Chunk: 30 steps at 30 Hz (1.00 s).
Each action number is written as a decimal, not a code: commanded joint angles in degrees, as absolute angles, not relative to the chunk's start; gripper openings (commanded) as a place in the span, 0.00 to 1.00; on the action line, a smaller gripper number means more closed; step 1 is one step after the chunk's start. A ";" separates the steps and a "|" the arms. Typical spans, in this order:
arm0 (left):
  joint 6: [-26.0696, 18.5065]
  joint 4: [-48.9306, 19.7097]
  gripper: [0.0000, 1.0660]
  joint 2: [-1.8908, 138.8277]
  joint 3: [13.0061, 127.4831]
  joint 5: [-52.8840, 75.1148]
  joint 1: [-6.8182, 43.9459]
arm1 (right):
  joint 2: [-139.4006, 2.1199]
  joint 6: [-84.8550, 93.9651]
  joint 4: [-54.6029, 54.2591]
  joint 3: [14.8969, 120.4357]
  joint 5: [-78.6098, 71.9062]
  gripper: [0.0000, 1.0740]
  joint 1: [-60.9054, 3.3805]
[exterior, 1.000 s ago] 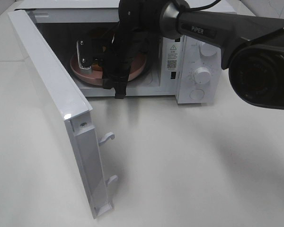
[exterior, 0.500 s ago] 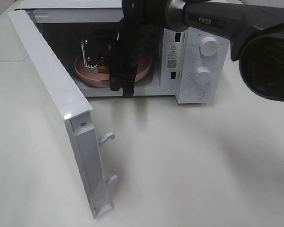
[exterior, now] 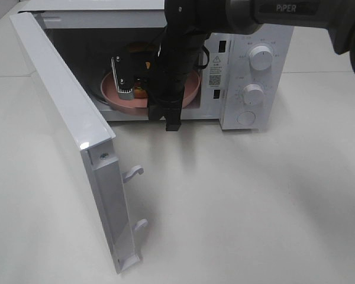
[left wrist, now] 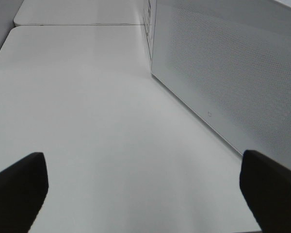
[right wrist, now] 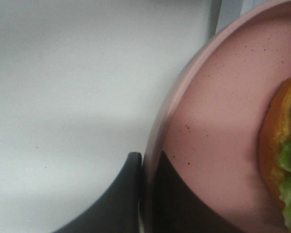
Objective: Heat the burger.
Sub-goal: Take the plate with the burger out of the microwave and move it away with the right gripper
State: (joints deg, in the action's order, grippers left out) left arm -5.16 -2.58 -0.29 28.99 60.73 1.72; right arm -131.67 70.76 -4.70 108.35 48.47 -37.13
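Burger point(right wrist: 281, 141) is seen on a pink plate point(right wrist: 218, 121) at the right edge of the right wrist frame; bun and lettuce edge are shown; plate rim is pinched between the right fingers point(right wrist: 121, 199), closed narrow on it, at lower centre. In the high view, upper centre, the plate is held in the opening of a white microwave point(exterior: 248, 71); black right arm point(exterior: 177, 65) is reached in over it, so the burger is mostly hidden there; microwave door point(exterior: 65, 130) is swung wide open at left of frame. Left fingers point(left wrist: 19, 187) are spread wide with nothing between them, over the white surface point(left wrist: 97, 121), beside a white dotted panel point(left wrist: 233, 73).
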 commanded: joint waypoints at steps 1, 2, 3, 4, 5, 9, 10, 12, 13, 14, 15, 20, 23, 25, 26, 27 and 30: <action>-5.04 -2.75 0.96 -1.38 28.93 59.93 1.83 | -129.20 71.33 -3.78 105.20 46.64 0.00 -37.47; -5.04 -2.75 0.96 -1.38 28.93 59.93 1.83 | -127.71 71.91 -3.67 103.08 45.09 0.00 -37.53; -5.04 -2.75 0.96 -1.38 28.93 59.93 1.83 | -127.71 71.91 -3.67 103.08 45.09 0.00 -37.53; -5.04 -2.75 0.96 -1.38 28.93 59.93 1.83 | -126.91 72.25 -3.67 101.59 44.06 0.00 -37.53; -5.04 -2.75 0.96 -1.38 28.93 59.93 1.83 | -126.91 72.25 -3.67 101.59 44.06 0.00 -37.53; -5.04 -2.75 0.96 -1.38 28.93 59.93 1.83 | -122.96 73.91 -3.78 94.82 37.70 0.00 -37.53; -5.04 -2.75 0.96 -1.38 28.93 59.93 1.83 | -122.15 74.54 -3.84 93.56 36.04 0.00 -37.53; -5.04 -2.75 0.96 -1.38 28.93 59.93 1.83 | -120.78 75.63 -3.84 91.56 32.83 0.00 -37.53; -5.04 -2.75 0.96 -1.38 28.93 59.93 1.83 | -120.26 76.03 -3.84 90.81 31.74 0.00 -37.53; -5.04 -2.75 0.96 -1.38 28.93 59.93 1.83 | -120.26 76.03 -3.84 90.81 31.74 0.00 -37.53; -5.04 -2.75 0.96 -1.38 28.93 59.93 1.83 | -119.23 76.49 -3.84 89.21 29.45 0.00 -37.53; -5.04 -2.75 0.96 -1.38 28.93 59.93 1.83 | -117.00 77.41 -3.84 86.12 24.58 0.00 -37.53; -5.04 -2.75 0.96 -1.38 28.93 59.93 1.83 | -116.14 78.15 -3.84 85.54 23.61 0.00 -37.53; -5.04 -2.75 0.96 -1.38 28.93 59.93 1.83 | -115.85 78.15 -3.84 85.31 23.72 0.00 -37.53; -5.04 -2.75 0.96 -1.38 28.93 59.93 1.83 | -115.62 78.27 -3.78 85.03 23.49 0.00 -37.53; -5.04 -2.75 0.96 -1.38 28.93 59.93 1.83 | -115.11 78.61 -3.78 84.34 23.32 0.00 -37.53; -5.04 -2.75 0.96 -1.38 28.93 59.93 1.83 | -114.31 78.90 -3.78 83.25 22.29 0.00 -37.53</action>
State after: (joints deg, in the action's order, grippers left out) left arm -5.16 -2.58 -0.29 28.99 60.73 1.72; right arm -115.91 78.78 -4.64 83.08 25.15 -37.82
